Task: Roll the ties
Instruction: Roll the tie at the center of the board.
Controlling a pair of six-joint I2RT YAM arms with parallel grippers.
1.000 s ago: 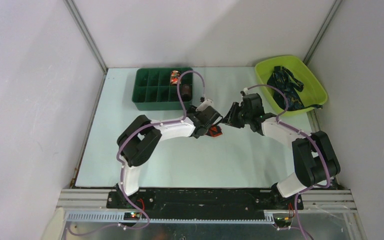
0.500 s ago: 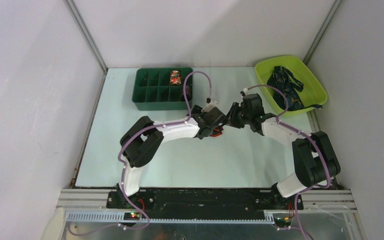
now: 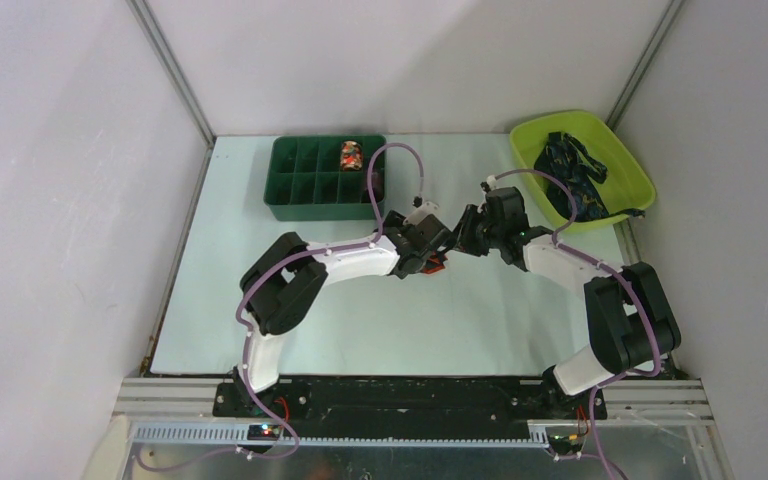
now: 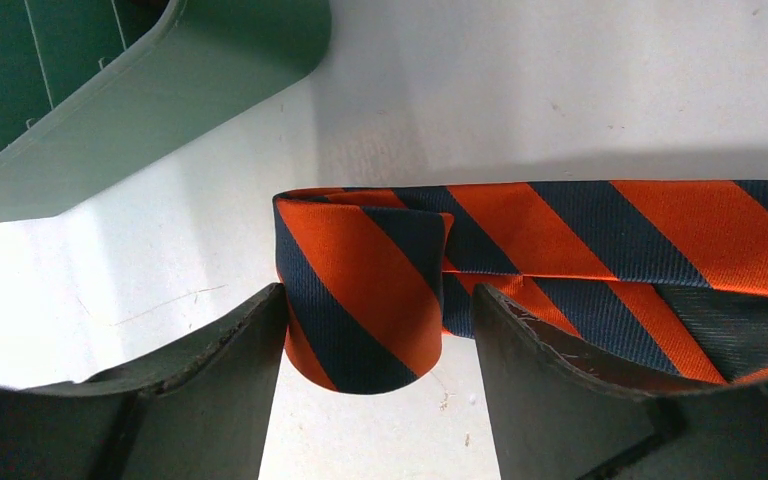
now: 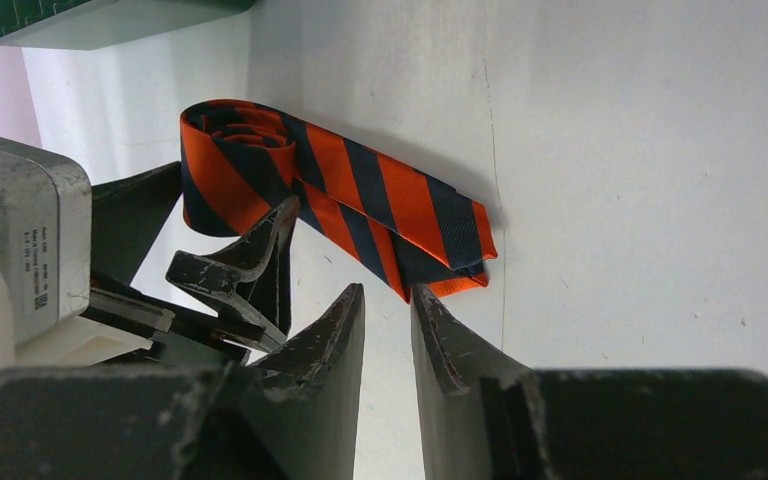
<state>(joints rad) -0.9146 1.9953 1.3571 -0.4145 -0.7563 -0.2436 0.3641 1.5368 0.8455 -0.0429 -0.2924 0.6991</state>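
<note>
Table (image 3: 224,355), far right: lime bin (image 3: 632,172) holding navy ties (image 3: 572,178). Centre: orange-navy striped tie (image 4: 360,290), rolled except for a short pointed tail. Left gripper (image 4: 378,300) is spread astride the roll. Right gripper (image 5: 388,292) is nearly closed and empty, just near the tail. Step: finishing the roll. Next, probably wind the tail in.

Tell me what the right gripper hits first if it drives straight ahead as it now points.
Likely the flat tail end of the striped tie, lying just past the right gripper. Depth is unclear, so the table could come first.
</note>
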